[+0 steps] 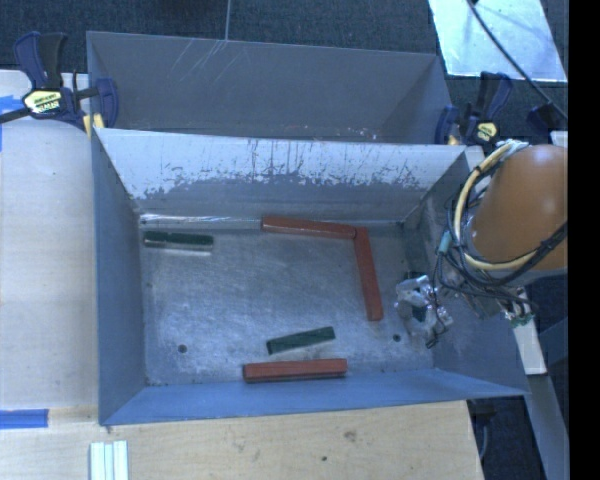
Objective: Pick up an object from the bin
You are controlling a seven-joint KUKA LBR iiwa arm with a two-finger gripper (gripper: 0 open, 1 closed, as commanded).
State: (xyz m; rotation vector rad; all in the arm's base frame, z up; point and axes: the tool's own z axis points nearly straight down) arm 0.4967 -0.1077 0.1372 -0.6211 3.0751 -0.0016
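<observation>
Grey bin (120, 298), red-brown bars (294, 370), dark green sticks (300, 340)

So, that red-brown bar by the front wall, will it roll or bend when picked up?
The red-brown bar looks flat-sided and straight, so probably stiff and unlikely to roll. Lying flat near the front wall, it would likely slide rather than tip.

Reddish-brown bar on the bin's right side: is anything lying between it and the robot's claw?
Nothing visible does. The gripper hangs by the right wall; only bare floor lies between it and the reddish-brown bar.
</observation>
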